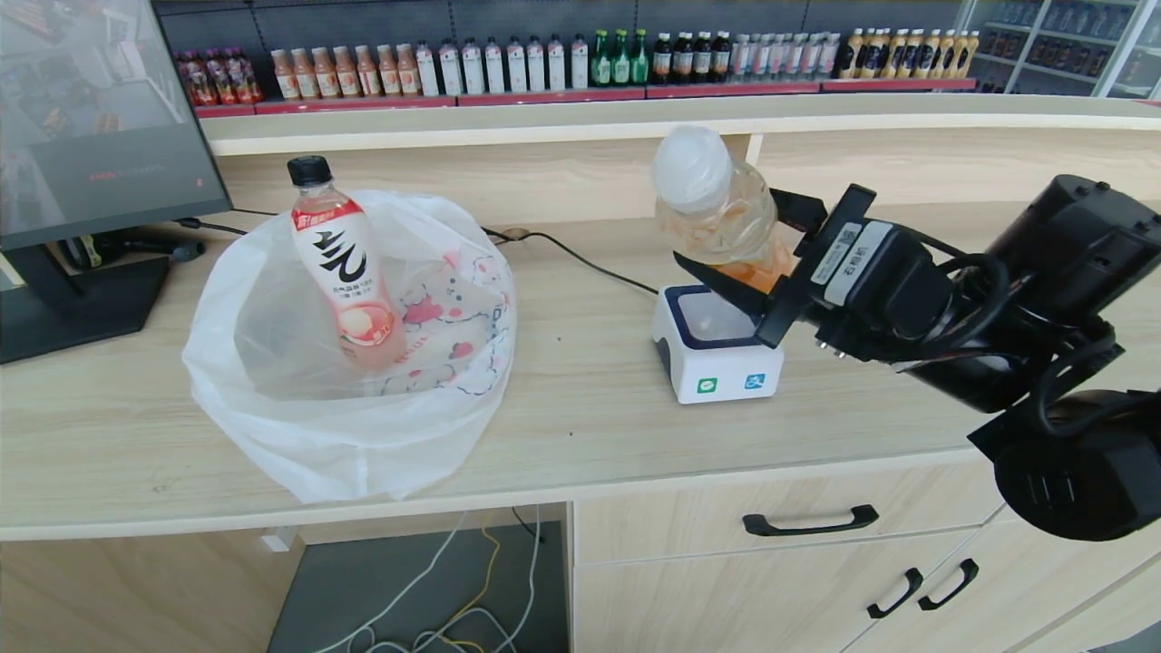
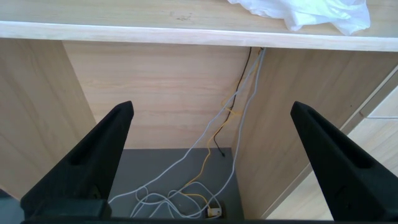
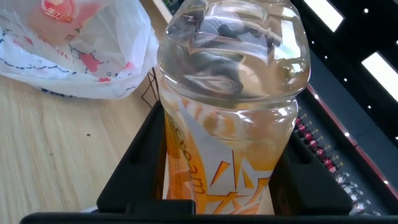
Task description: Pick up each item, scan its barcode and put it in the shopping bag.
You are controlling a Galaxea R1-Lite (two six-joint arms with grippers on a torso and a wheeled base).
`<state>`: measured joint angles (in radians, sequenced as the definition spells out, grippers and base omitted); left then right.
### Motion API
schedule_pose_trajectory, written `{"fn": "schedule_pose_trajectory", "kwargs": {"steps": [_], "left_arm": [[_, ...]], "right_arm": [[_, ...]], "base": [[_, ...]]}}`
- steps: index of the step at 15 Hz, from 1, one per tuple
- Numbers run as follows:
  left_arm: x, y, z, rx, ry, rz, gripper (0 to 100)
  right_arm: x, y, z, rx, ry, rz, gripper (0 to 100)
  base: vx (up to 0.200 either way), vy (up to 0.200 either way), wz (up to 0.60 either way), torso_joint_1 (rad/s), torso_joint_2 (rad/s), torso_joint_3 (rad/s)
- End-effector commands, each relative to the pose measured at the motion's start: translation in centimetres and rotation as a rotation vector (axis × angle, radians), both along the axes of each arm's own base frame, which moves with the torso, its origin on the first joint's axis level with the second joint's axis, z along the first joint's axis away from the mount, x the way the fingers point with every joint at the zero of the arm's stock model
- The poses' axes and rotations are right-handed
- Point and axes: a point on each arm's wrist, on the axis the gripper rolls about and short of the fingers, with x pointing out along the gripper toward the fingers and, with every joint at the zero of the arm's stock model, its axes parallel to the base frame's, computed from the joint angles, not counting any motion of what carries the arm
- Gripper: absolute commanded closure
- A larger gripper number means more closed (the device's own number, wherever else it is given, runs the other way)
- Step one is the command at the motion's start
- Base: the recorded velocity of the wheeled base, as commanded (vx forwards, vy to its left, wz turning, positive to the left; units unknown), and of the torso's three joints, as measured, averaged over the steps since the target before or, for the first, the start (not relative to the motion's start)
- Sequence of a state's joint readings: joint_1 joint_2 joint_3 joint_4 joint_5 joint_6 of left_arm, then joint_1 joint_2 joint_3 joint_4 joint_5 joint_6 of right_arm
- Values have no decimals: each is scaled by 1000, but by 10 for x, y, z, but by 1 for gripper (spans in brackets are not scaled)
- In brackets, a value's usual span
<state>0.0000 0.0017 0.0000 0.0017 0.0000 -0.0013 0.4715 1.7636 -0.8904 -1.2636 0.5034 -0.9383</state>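
The orange-labelled bottle [image 1: 721, 218] sits clamped across its label between the fingers of the right pincer [image 1: 748, 249], tilted, with its clear rounded end sticking up beyond the fingertips and the scanner [image 1: 717, 349] directly beneath the grip. The first risk, as I judge it, is a failed read: the fingers cover part of the label, and I cannot tell whether the barcode faces the scanner's window or is hidden behind a finger. The plastic looks smooth and the body is round, so a grip on the label alone could let the bottle slide or twist when the wrist turns, and a drop from here would land on the scanner or roll off along the counter [image 1: 590, 426]. Farther out on the pincer's fingertip side, well apart from it, lies the shopping bag [image 1: 272, 399], its thin rim slumped, with a pink bottle [image 1: 349, 272] leaning inside. A low crossing could snag the cable [image 1: 580, 258] that runs between scanner and bag, catch the soft rim and drag the bag, or knock the leaning bottle over. Nothing holds the bag's mouth open: the left pincer [image 2: 211, 109] hangs with fingers spread wide and empty below the counter's edge, facing the loose wires there, and it could strike that edge if raised carelessly.
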Motion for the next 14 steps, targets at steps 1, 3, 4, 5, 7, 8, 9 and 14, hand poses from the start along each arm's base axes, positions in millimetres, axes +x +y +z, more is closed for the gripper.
{"fn": "schedule_pose_trajectory", "kwargs": {"steps": [1,3,4,5,7,8,9,14], "left_arm": [[0,0,0,0,0,0,0],[0,0,0,0,0,0,0],[0,0,0,1,0,0,0],[0,0,0,0,0,0,0],[0,0,0,0,0,0,0],[0,0,0,0,0,0,0],[0,0,0,3,0,0,0],[0,0,0,3,0,0,0]], "right_arm": [[-4,-3,17,56,-14,-3,100],[-12,-8,28,122,2,-42,100],[-13,-9,31,152,23,-40,100],[-14,-10,34,168,29,-31,100],[-15,-10,38,201,57,-13,100],[-16,-11,39,217,70,-4,100],[-17,-12,42,239,86,6,100],[-23,-20,49,385,191,17,100]], "base": [[0,0,0,0,0,0],[0,0,0,0,0,0],[0,0,0,0,0,0],[0,0,0,0,0,0],[0,0,0,0,0,0],[0,0,0,0,0,0],[0,0,0,0,0,0],[0,0,0,0,0,0]]}}
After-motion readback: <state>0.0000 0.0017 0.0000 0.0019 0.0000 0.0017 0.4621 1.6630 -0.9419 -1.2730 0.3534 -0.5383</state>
